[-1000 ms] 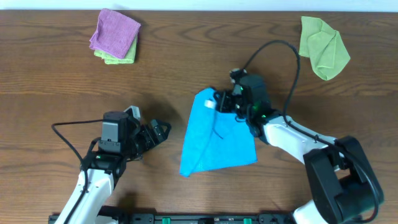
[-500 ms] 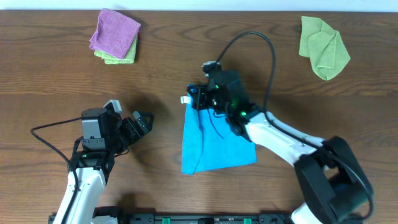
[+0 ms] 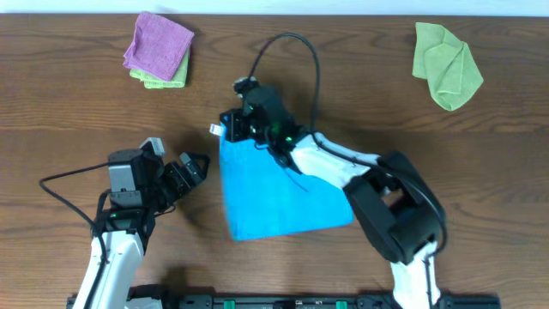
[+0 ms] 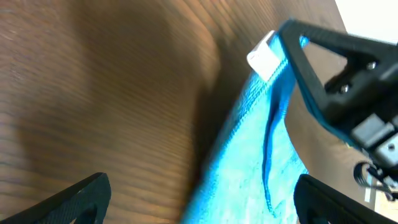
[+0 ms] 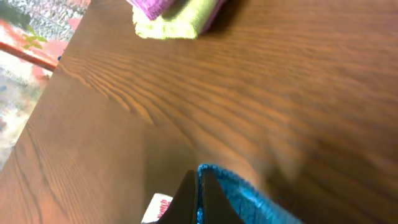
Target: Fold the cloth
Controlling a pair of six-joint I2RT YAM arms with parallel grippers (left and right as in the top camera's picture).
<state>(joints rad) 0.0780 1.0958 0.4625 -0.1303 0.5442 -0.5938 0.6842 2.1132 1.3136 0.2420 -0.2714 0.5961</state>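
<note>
The sky-blue cloth (image 3: 274,193) lies spread on the wooden table, its white tag (image 3: 214,130) at the upper left corner. My right gripper (image 3: 233,127) is shut on that corner and holds it by the tag; the pinched edge (image 5: 233,186) and the tag (image 5: 158,208) show in the right wrist view. My left gripper (image 3: 190,168) is open and empty, just left of the cloth's left edge. The left wrist view shows the cloth (image 4: 249,180) between its open fingers, the tag (image 4: 264,56) and the right gripper (image 4: 336,87).
A purple cloth (image 3: 159,45) lies folded on a light green cloth (image 3: 154,79) at the back left; both show in the right wrist view (image 5: 174,12). Another light green cloth (image 3: 446,64) lies crumpled at the back right.
My right gripper has dragged the cloth's tagged corner leftward, spreading the cloth wider. My left arm drew back to the left and then stayed about where it is.
</note>
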